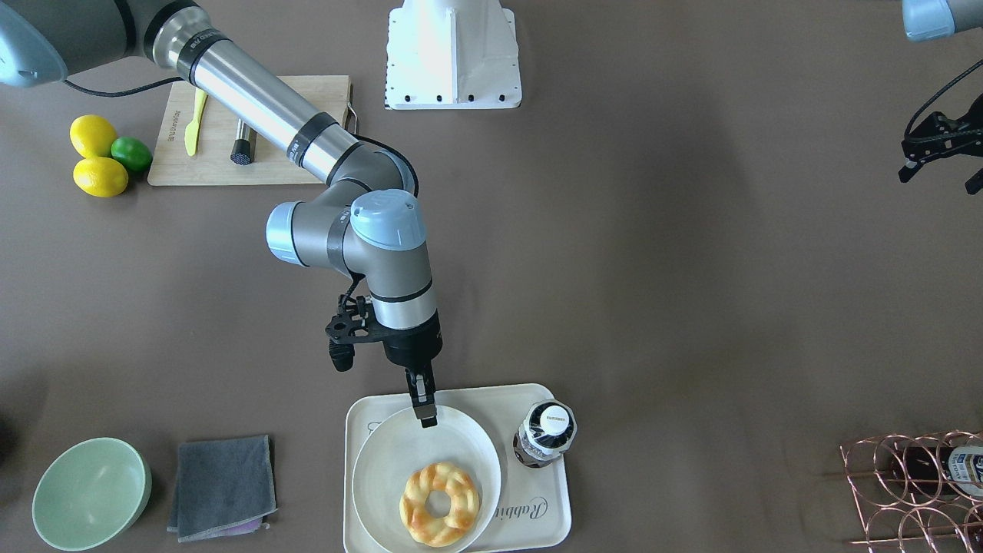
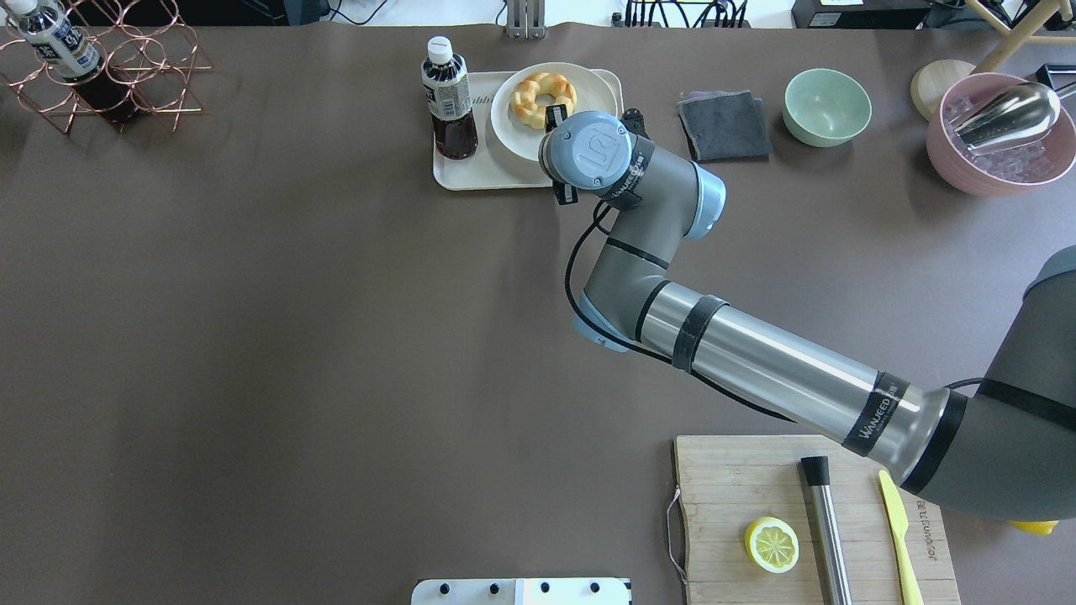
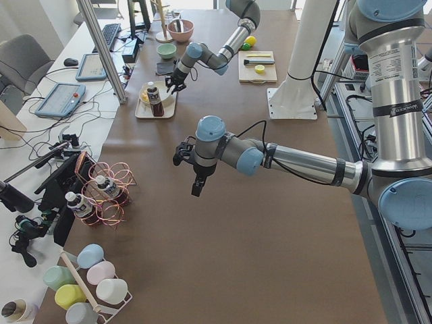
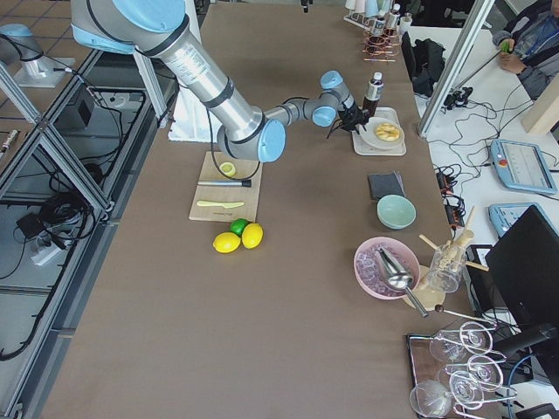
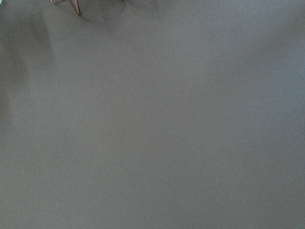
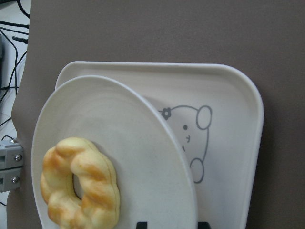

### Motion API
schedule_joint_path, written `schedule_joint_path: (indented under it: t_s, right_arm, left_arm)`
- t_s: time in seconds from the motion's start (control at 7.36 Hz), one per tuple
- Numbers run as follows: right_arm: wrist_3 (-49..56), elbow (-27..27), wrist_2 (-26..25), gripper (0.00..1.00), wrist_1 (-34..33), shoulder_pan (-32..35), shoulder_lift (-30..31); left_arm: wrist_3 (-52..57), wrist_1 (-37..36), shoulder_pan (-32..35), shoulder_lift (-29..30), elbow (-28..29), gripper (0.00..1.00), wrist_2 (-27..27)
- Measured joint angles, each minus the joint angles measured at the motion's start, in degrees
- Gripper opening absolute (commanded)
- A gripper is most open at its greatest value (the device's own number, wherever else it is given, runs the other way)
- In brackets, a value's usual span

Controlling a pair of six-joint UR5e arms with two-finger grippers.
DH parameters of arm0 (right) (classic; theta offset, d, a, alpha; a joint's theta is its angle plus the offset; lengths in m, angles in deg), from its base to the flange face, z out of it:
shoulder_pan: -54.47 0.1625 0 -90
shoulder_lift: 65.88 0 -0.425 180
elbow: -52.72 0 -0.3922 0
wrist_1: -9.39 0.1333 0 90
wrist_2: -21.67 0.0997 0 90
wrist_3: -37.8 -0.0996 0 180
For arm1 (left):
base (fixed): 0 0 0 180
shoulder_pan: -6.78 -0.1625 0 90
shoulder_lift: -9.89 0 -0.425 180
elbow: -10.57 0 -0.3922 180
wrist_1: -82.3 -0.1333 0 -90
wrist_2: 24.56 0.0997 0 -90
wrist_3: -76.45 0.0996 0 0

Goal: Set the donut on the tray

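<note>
Most of tray [image 1: 554,491] covered by plate [image 1: 384,468]; bottle [image 1: 545,434] upright on one corner; bare strip beside plate.

Half buried under the plate [image 6: 119,143] at the bench's far edge: the tray [image 6: 228,95] and its rabbit drawing [image 6: 190,138]. Cut by the right wrist view's lower edge: the donut [image 6: 81,186] and the right pincer [image 6: 172,225], tips only. Masked overhead by the wrist joint [image 2: 595,151]. Clipped at the front view's side: the left pincer [image 1: 941,165].
</note>
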Motion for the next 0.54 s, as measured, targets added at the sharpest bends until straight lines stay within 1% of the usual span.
schedule_joint_path:
  t_s: [0.27,0.41,0.54]
  right_arm:
    - [9.93,0.85,0.83,1.0,-0.47,0.59,0.1]
    - [16.69,3.56,4.51,1.0,-1.63,1.54,1.48]
    - [24.17,7.93,9.83,1.0,-4.51,2.94,3.42]
  left_arm:
    - [0.1,-0.25,0.13,-0.18,0.37,0.97,-0.95]
    - [0.12,-0.3,0.43,-0.25,0.27,0.97,-1.11]
    - [0.15,-0.33,1.09,-0.59,0.17,0.97,-1.17]
